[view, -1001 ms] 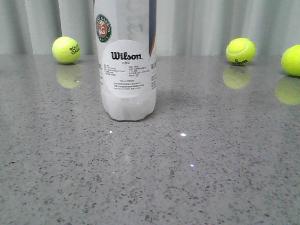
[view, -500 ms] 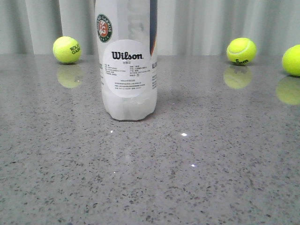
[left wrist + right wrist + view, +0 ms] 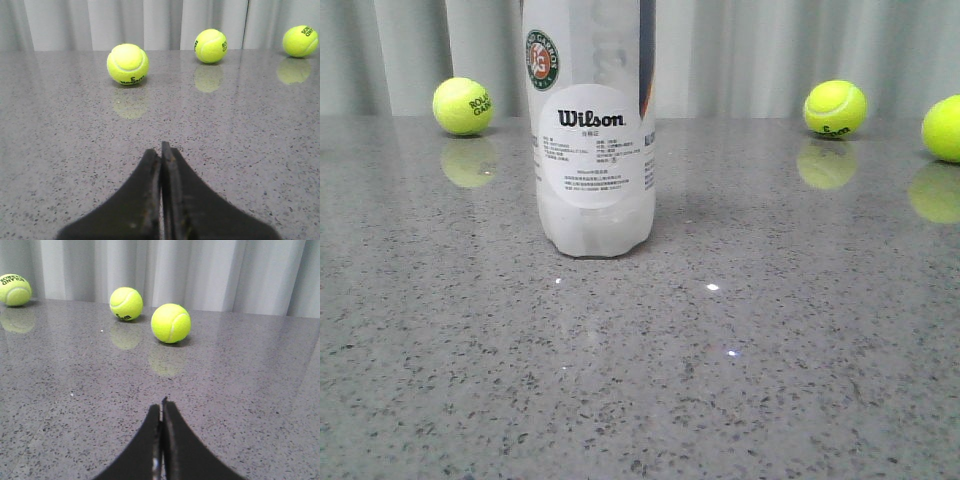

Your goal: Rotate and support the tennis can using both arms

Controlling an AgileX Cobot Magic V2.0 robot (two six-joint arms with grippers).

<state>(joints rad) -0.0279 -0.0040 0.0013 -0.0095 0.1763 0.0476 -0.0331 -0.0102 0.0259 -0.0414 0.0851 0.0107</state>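
Observation:
The tennis can (image 3: 590, 140) stands upright on the grey speckled table (image 3: 720, 360) in the front view, left of centre, its white Wilson label facing the camera and the round Roland Garros emblem at its upper left. Its top is cut off by the frame. No gripper shows in the front view. In the left wrist view my left gripper (image 3: 161, 150) is shut and empty, low over the table. In the right wrist view my right gripper (image 3: 161, 407) is shut and empty, low over the table. The can is out of both wrist views.
Tennis balls lie at the back of the table: one at the left (image 3: 462, 106), two at the right (image 3: 835, 108) (image 3: 942, 128). The left wrist view shows three balls (image 3: 128, 64) (image 3: 210, 45) (image 3: 299, 40); the right wrist view three (image 3: 170, 323) (image 3: 126, 303) (image 3: 15, 289). A pale curtain hangs behind.
The whole front view has shifted very slightly to the right; the can stands as before. No gripper has come into that view.

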